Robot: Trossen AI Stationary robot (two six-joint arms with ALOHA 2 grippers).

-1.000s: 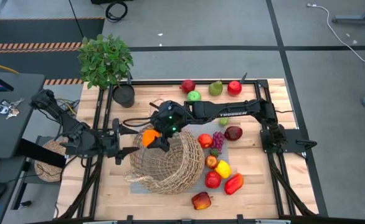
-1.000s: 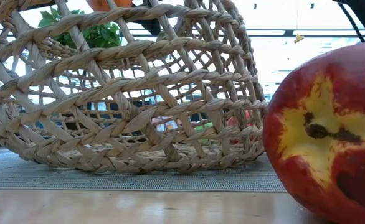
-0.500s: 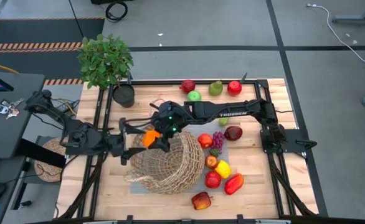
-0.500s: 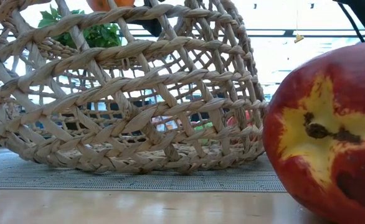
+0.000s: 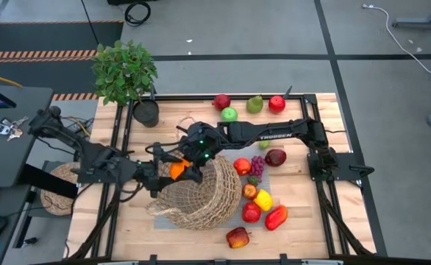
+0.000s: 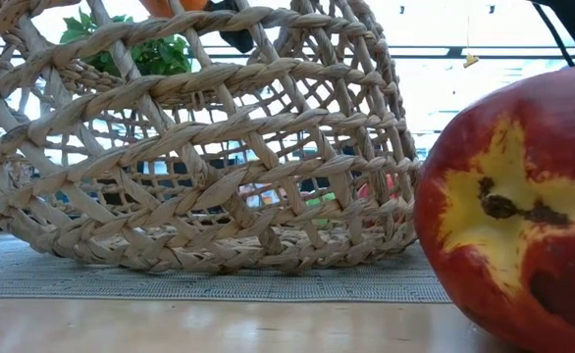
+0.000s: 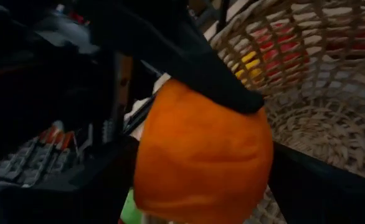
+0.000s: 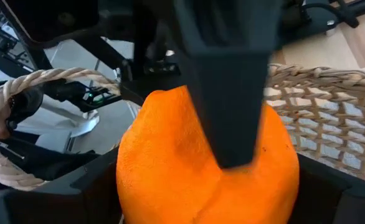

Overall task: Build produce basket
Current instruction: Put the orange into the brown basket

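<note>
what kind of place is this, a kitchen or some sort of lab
Most likely a robotics lab or workshop, not a kitchen. The wooden table sits in a black metal frame on a bare grey floor with dark tape lines, loose cables lie about, and a desk corner holds keys.

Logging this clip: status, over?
Right hand shut on orange at basket rim. Left hand shut on orange too. Basket empty.

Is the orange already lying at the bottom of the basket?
No, the right claw holds the orange up by the basket rim.
</note>
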